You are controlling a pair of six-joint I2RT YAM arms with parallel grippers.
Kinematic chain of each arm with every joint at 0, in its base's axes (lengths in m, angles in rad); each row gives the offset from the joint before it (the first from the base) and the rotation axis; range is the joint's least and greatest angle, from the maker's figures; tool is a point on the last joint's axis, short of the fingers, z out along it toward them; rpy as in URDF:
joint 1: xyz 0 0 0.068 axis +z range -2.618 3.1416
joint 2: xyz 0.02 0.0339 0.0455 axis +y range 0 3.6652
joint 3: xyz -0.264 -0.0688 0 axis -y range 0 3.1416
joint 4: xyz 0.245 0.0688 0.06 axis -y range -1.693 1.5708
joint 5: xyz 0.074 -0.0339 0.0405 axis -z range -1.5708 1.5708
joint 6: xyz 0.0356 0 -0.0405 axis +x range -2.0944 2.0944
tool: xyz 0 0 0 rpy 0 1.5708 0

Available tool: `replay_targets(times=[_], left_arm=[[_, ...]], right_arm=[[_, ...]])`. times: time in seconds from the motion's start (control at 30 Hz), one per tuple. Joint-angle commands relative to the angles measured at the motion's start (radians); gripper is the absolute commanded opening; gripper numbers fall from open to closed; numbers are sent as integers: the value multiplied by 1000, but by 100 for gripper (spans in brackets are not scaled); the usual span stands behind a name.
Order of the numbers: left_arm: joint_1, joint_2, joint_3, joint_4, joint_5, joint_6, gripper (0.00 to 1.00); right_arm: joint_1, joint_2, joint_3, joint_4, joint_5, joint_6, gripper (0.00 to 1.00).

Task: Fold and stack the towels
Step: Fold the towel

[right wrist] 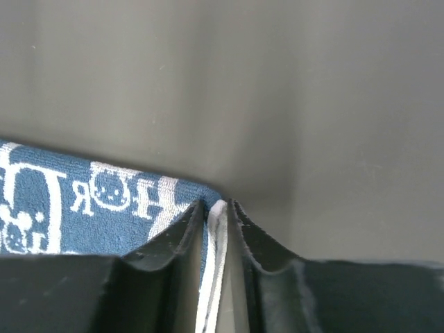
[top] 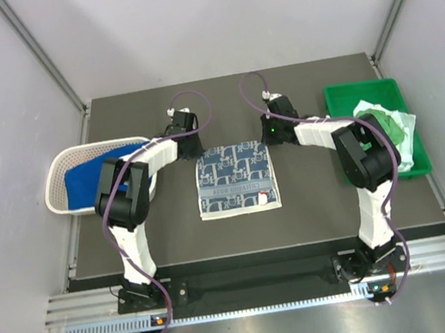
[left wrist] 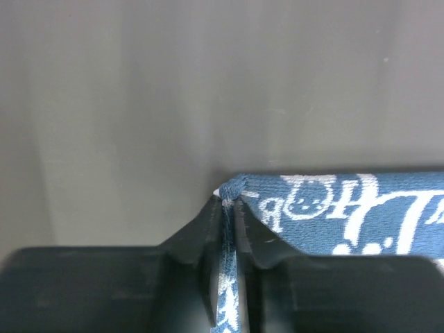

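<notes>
Your left fingers (left wrist: 198,236) are pinching the towel's (top: 236,179) far-left corner; your right fingers (right wrist: 173,239), its far-right. The towel is lying on the worktop (top: 320,202).

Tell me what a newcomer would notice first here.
The blue-and-white printed towel lies flat mid-table, and the left end effector and right end effector each pinch one of its far corners. A white mesh basket on the left holds a royal blue towel; a green tray on the right holds a crumpled green towel.
</notes>
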Motion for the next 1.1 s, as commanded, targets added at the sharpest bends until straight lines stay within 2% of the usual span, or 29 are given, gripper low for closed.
replay_targets(times=[0.0, 0.17, 0.53, 0.7, 0.83, 1.07], left_arm=[[4, 19, -31, 58, 25, -8, 11], [6, -7, -51, 148, 16, -9, 0], [4, -69, -104, 492, 39, 14, 0], [4, -138, -222, 757, 112, 75, 0], [4, -214, -376, 933, 129, 95, 0], [4, -318, -514, 968, 194, 60, 0]], right_arm=[[7, 15, 14, -11, 18, -16, 14], [-24, 8, 17, 32, -21, -26, 3], [-87, -38, 63, 128, -87, -42, 2], [-91, -106, 13, 193, -100, -49, 2], [-88, -176, -70, 231, -113, -38, 2], [-81, -332, -240, 291, -141, 2, 2]])
